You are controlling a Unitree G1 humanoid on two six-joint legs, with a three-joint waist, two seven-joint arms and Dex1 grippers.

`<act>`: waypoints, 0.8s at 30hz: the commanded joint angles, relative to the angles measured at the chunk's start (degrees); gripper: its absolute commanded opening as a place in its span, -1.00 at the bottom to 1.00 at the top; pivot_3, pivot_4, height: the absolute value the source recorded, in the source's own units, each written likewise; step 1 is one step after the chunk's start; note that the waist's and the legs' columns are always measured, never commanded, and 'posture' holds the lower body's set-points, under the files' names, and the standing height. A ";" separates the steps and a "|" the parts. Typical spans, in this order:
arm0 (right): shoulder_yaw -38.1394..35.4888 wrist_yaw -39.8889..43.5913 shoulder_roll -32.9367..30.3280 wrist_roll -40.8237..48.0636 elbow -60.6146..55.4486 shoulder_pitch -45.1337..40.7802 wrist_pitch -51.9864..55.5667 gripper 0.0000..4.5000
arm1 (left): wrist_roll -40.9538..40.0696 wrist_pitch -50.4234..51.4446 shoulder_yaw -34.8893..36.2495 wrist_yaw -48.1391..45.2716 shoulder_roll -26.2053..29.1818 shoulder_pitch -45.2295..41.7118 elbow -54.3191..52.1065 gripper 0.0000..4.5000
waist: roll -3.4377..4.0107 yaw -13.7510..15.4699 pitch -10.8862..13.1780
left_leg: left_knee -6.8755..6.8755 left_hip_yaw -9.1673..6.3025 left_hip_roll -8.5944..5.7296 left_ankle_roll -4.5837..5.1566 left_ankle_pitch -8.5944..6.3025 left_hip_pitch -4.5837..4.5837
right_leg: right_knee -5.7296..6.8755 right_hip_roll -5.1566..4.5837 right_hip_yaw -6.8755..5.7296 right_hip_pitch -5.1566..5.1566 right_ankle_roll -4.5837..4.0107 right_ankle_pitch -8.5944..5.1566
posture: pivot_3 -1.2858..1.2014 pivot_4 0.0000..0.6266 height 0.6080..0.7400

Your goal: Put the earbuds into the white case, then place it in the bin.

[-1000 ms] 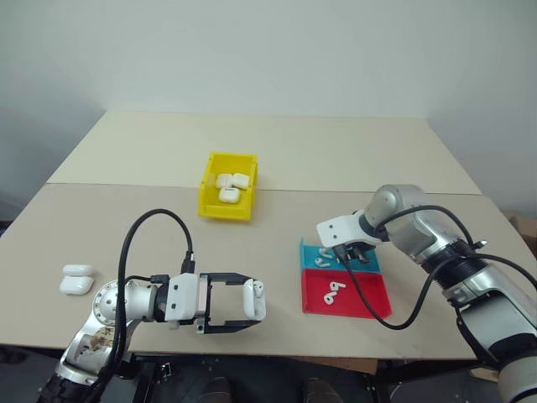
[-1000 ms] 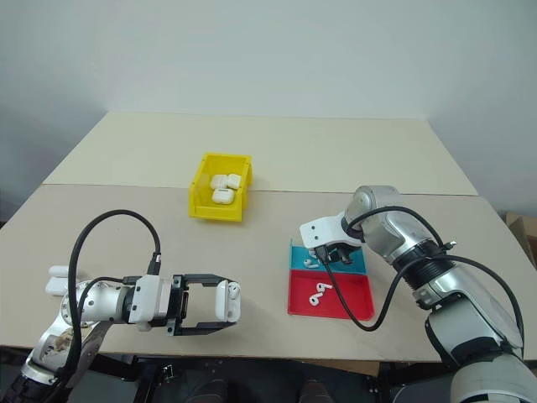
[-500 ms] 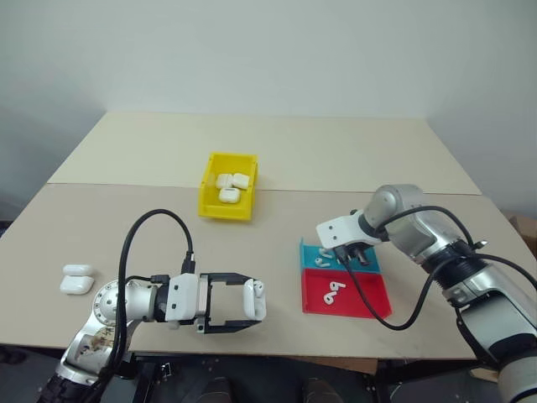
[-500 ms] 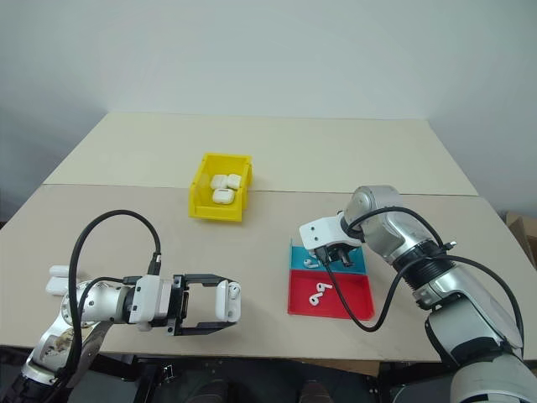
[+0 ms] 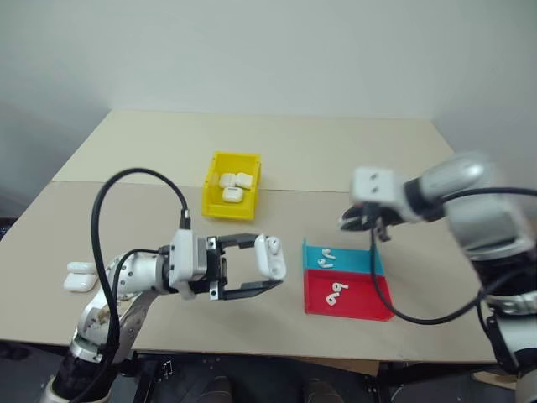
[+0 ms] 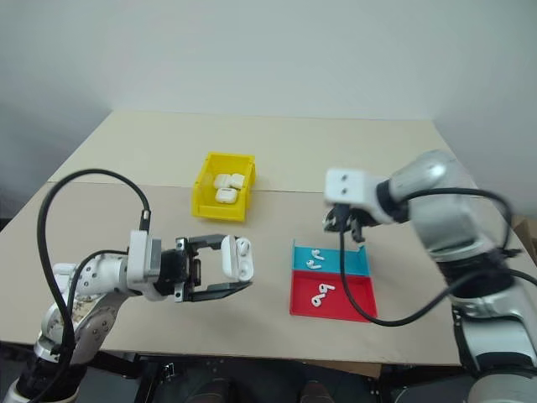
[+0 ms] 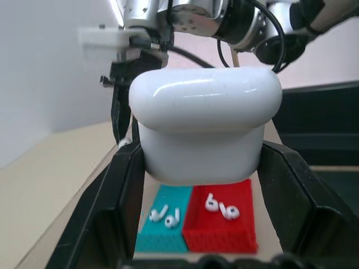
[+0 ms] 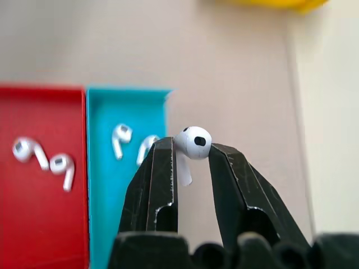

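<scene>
My left gripper (image 5: 265, 269) is shut on a white case (image 5: 270, 256), held upright above the table's front middle; the case (image 7: 205, 120) sits between the black fingers (image 7: 120, 190). My right gripper (image 8: 190, 148) is shut on one earbud (image 8: 194, 141), its head pinched at the fingertips, stem hanging down. That gripper (image 5: 369, 223) hovers above and behind the blue tray (image 5: 359, 262). Two more earbuds (image 5: 325, 257) lie in the blue tray and two (image 5: 336, 291) in the red tray (image 5: 369, 304). The yellow bin (image 5: 225, 210) stands mid-table with three cases inside.
Two more white cases (image 5: 80, 277) lie on the table at the far left, by my left arm. The two trays sit one behind the other near the front right edge. A seam crosses the table under the bin.
My right gripper has risen off the blue tray with an earbud between its fingers. My left gripper has lifted the case and shifted slightly right.
</scene>
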 commanded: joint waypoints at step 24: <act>-50.41 -38.84 25.41 69.23 -32.35 2.92 47.73 -0.61 | -4.83 4.90 -2.40 -2.31 -7.71 -12.22 3.49 0.22 | 0.02 -0.36 -0.03 | 0.00 -0.10 -0.05 0.00 0.01 0.00 | 0.06 0.03 0.01 0.03 0.01 0.00 | 0.03 -0.52 1.00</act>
